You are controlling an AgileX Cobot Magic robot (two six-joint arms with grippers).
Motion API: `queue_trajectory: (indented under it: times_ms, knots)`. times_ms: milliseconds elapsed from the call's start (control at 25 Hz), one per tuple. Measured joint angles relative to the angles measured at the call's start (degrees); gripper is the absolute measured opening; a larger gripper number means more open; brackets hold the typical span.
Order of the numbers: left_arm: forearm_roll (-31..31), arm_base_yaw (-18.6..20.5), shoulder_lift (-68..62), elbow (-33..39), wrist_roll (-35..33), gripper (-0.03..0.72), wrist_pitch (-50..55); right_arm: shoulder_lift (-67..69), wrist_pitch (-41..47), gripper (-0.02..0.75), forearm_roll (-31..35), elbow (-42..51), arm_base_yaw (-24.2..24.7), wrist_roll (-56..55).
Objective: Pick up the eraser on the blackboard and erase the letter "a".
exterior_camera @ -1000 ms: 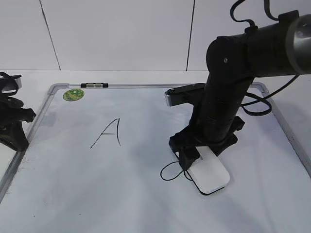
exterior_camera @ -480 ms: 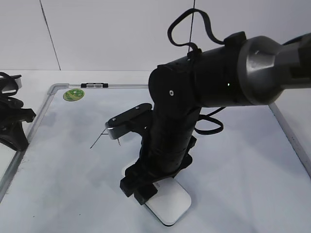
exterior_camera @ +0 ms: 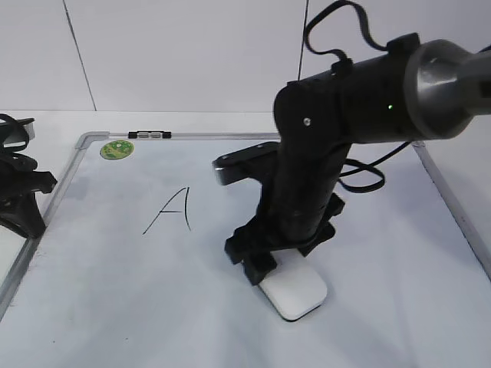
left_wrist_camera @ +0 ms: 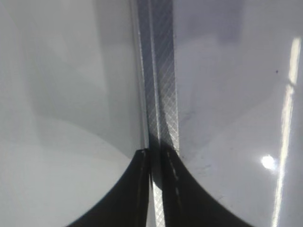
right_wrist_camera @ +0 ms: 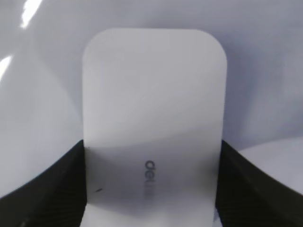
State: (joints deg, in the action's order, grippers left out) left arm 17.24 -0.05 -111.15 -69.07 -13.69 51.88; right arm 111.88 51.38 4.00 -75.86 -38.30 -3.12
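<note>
My right gripper (exterior_camera: 265, 264) is shut on the white eraser (exterior_camera: 295, 295), which it presses flat on the blackboard (exterior_camera: 115, 291) at the front middle. In the right wrist view the eraser (right_wrist_camera: 151, 94) fills the space between the two black fingers of my right gripper (right_wrist_camera: 151, 146), with a grey mark on its top. No lowercase "a" shows; the spot where it was lies under the gripper and eraser. My left gripper (exterior_camera: 19, 199) rests at the board's left edge; its jaws (left_wrist_camera: 156, 153) are shut above the silver frame (left_wrist_camera: 161, 71).
A capital "A" (exterior_camera: 173, 209) is drawn on the board left of the right arm. A round green sticker (exterior_camera: 116, 149) and a small black-and-silver clip (exterior_camera: 149, 135) are at the far left corner. The right frame edge (exterior_camera: 453, 207) runs past the arm's cable.
The right arm swept the eraser left and toward the front over the lowercase "a", then partway back right. The "a" seen one second ago no longer shows. The left arm has not moved.
</note>
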Motion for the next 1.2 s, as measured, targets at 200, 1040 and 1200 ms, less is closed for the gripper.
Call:
queue_trajectory:
  times_ms: [200, 1040, 1200]
  knots:
    - [0.0, 0.0, 0.0, 0.0, 0.0, 0.039, 0.0, 0.0, 0.2, 0.574, -2.6, -0.1, 6.9, -0.7]
    - [-0.1, 0.0, 0.0, 0.0, 0.0, 0.041, 0.0, -13.2, 8.0, 0.573, -6.6, 2.7, 20.4, -1.7]
    - [-0.1, 0.0, 0.0, 0.0, 0.0, 0.042, 0.0, -13.4, 7.6, 0.573, -6.7, 3.9, 26.1, -2.5]
